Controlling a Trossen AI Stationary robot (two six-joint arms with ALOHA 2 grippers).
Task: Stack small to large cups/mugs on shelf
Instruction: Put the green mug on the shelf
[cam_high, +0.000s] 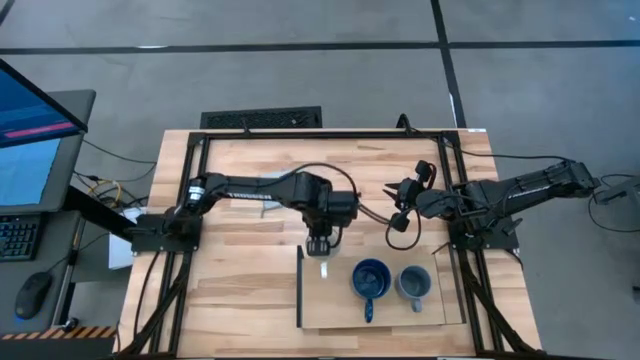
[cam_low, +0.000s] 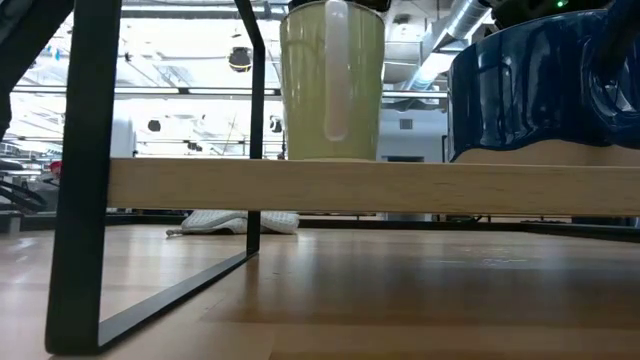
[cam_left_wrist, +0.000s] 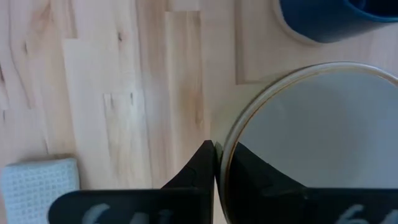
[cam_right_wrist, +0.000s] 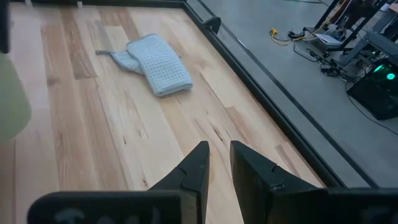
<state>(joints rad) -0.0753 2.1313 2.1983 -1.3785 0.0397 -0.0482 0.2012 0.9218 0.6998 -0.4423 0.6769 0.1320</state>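
Though unlabelled, white mug (cam_left_wrist: 311, 143) gripper-held (cam_left_wrist: 217, 163).

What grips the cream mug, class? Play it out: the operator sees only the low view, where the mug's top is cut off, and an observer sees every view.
Observer: The left pincer does. One finger sits outside the rim of the cream mug, the other inside.
Operator: Is there a third mug past the navy mug?
Observer: Yes. From above, a small grey-blue mug stands on the shelf, on the far side of the navy mug from the cream one.
Operator: Where is the other arm?
Observer: The right pincer is over the tabletop, off the shelf, holding no mug.
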